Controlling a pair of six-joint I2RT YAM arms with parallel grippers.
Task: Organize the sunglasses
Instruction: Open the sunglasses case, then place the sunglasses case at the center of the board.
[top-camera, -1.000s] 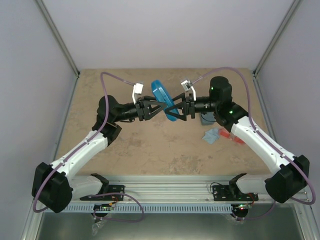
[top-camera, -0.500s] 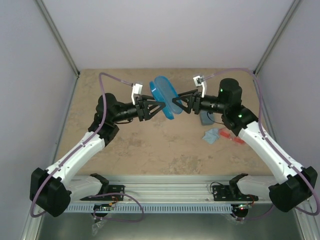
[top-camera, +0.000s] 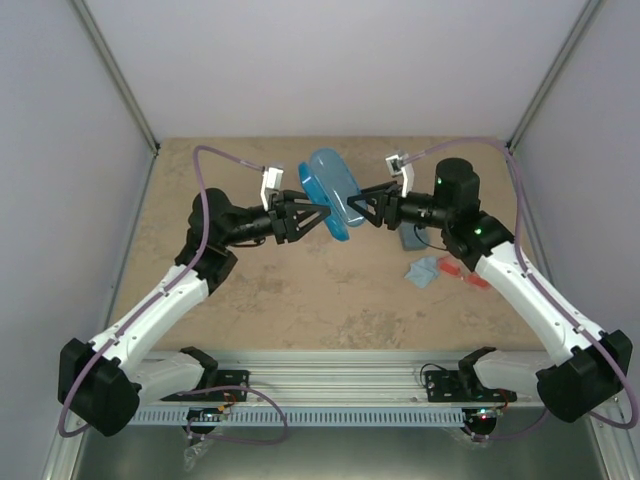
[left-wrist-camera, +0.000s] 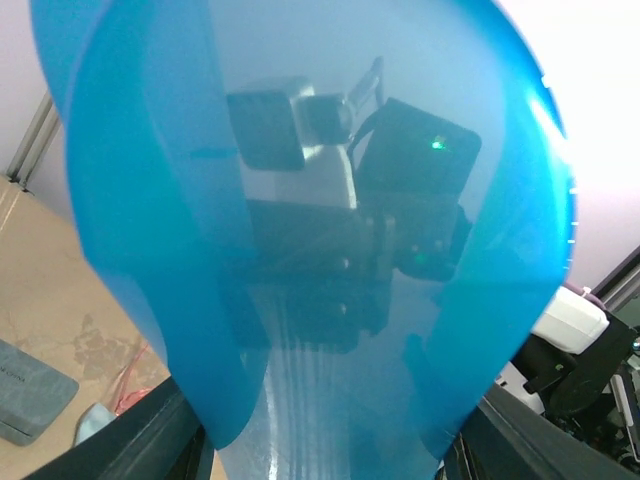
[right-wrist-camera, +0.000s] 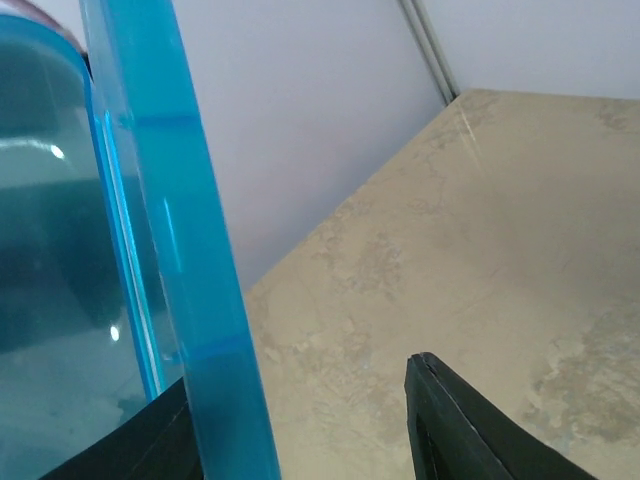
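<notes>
- Holding the blue case (top-camera: 333, 195) aloft, the left gripper (top-camera: 320, 215) is clamped on it; that grip needs to be steady.
- The right gripper (top-camera: 358, 205) straddles the case's rim. I cannot tell if it pinches; it should seat squarely before prying.
- The red-orange sunglasses (top-camera: 466, 273) lie on the table (top-camera: 300, 300), beside the right arm.

Left gripper (top-camera: 322, 215) clamped, right gripper (top-camera: 358, 207) parted, facing tip-to-tip mid-air.

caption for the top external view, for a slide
Left end effector holds a glossy translucent blue oval case while the right end effector straddles its edge above the tan table.
</notes>
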